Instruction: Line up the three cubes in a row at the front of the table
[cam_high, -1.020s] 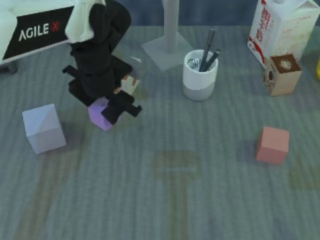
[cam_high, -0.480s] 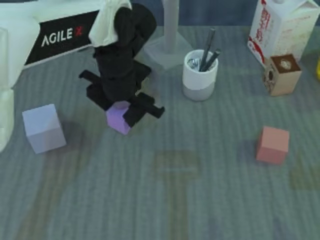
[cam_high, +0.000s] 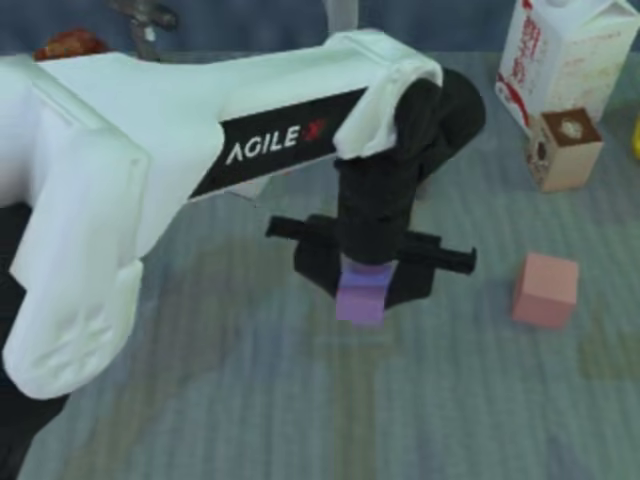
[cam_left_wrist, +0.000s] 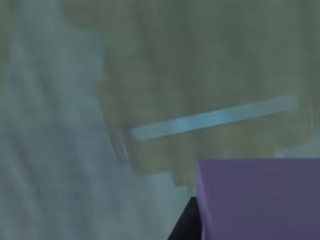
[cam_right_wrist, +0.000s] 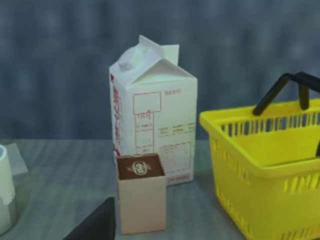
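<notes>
My left gripper (cam_high: 362, 288) hangs over the middle of the table (cam_high: 250, 420), shut on the small lilac-purple cube (cam_high: 361, 294). In the left wrist view that purple cube (cam_left_wrist: 260, 200) fills a corner, with a dark fingertip (cam_left_wrist: 186, 226) against its side. The salmon-pink cube (cam_high: 546, 290) rests on the table to the right of the gripper, apart from it. My white left arm (cam_high: 150, 170) hides the pale blue-white cube. My right arm is out of the top view; its wrist camera faces the back right of the table.
A white milk carton (cam_high: 565, 55) and a brown carton with a white emblem (cam_high: 566, 148) stand at the back right. A yellow basket (cam_right_wrist: 270, 165) sits beside them. A white cup's edge (cam_right_wrist: 4, 190) shows in the right wrist view.
My left arm has swung to the right and toward the front, carrying the purple cube from the back left to the table's middle. It now covers the pale blue-white cube and the cup.
</notes>
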